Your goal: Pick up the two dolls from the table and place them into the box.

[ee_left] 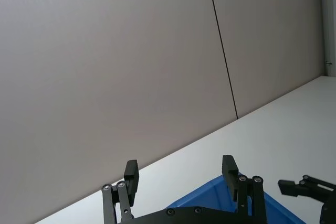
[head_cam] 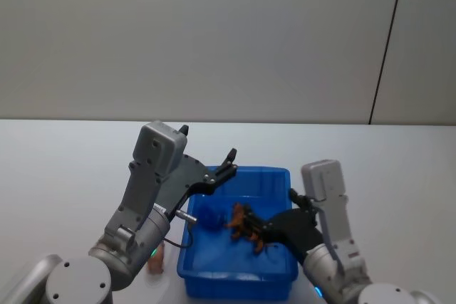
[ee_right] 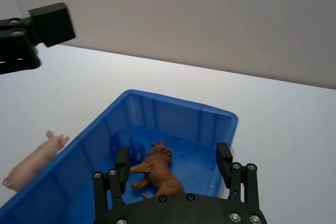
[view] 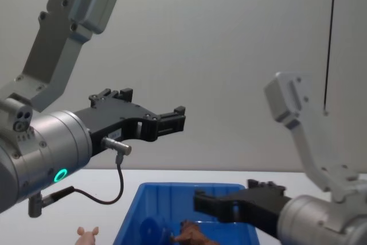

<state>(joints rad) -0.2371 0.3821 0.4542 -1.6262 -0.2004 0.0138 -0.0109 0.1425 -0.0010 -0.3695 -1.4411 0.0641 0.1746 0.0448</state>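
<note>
The white table (head_cam: 64, 169) was seen spread wide, well beyond the things placed on it. The blue box (head_cam: 239, 284) was set directly on it, toward the near edge. The pink pig doll (head_cam: 155, 261) was laid on the tabletop just beside the box's left wall, outside it.

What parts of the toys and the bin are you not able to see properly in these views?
Pink pig: head view, mostly behind the left arm; chest view, cut by the bottom edge.
Brown lion: head view, partly under the right gripper; chest view, cut by the bottom edge.
Dark blue round thing in the blue box: right wrist view, too indistinct to name.
</note>
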